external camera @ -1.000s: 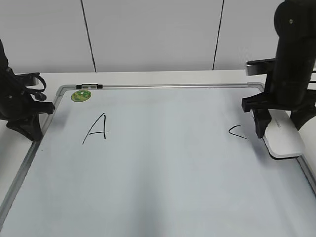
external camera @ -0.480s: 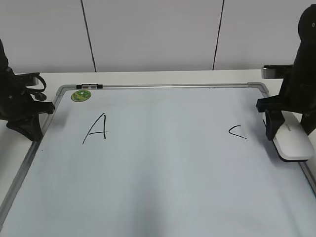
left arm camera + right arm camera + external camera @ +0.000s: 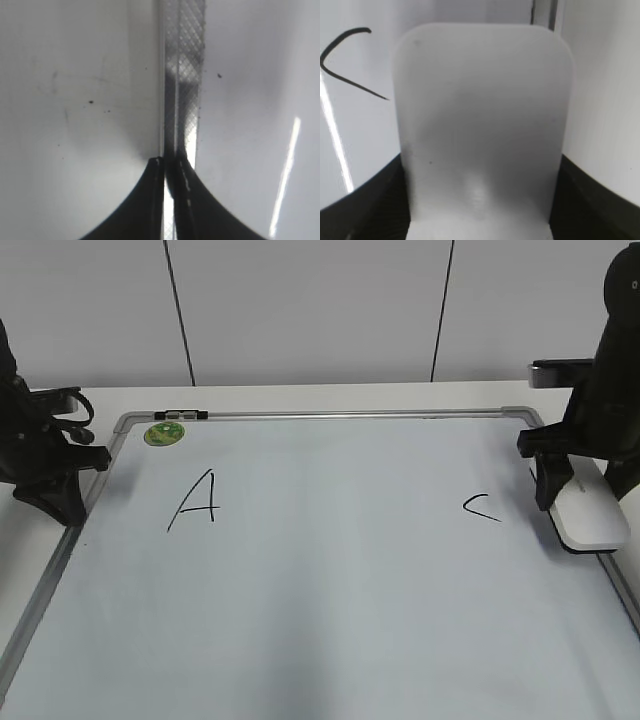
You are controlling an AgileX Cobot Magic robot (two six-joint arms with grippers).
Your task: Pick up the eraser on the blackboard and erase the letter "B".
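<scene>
Two black letters showed on the blackboard: an "A" near the left and a smaller "C" near the right, with the space between them blank; no "B" could be seen. A round green sticker sat at the board's far-left corner, just inside the grey frame. The right gripper stood over the board's right edge with its fingers closed against the two long sides of the eraser, which lay just right of the "C". From the right wrist camera the eraser filled the middle, a dark finger at each lower side. The left gripper rested by the board's left frame, its fingers pressed together on nothing
</scene>
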